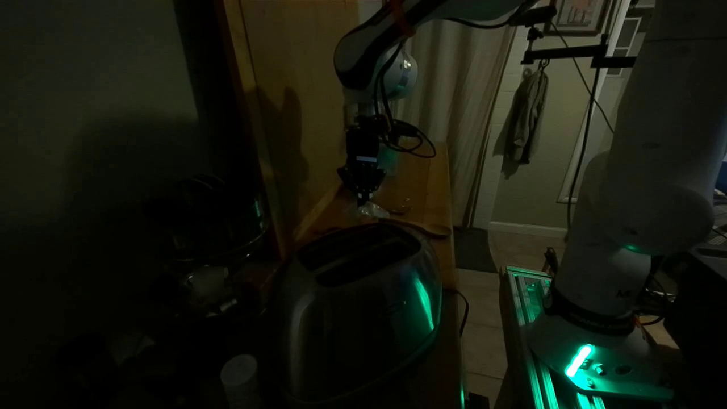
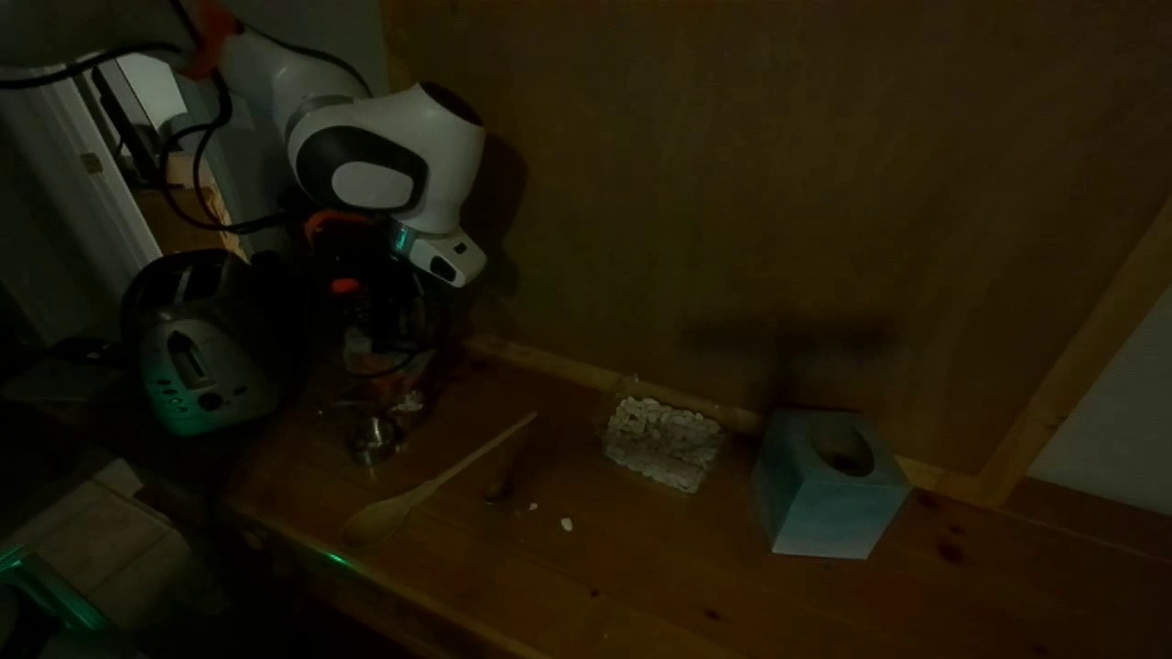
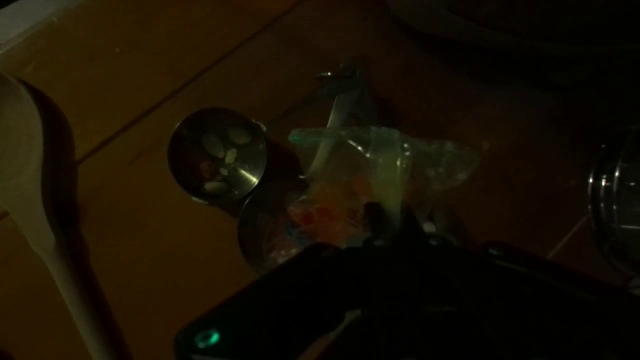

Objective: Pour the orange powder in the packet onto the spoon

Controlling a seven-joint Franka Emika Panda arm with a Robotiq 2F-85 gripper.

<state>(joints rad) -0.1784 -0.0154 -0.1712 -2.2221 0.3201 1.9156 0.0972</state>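
- Wrist view: the fingers point(image 3: 374, 221) pinch a clear packet point(image 3: 345, 185); orange contents point(image 3: 320, 220) show through; it overlaps a round metal vessel point(image 3: 248, 229), contact unclear; a metal cup point(image 3: 242, 175), holding a few pale flakes point(image 3: 214, 146), stands beside that vessel; the wooden spoon point(image 3: 20, 150) lies on the worktop point(image 3: 165, 290), apart from the packet.
- In an exterior view: the packet shows below the fingers, beyond the toaster point(image 1: 358, 318).
- In an exterior view: a tub point(image 2: 645, 465) of white pieces point(image 2: 673, 430) stands near a light-blue box point(image 2: 829, 508); the wooden spoon lies between tub and toaster.
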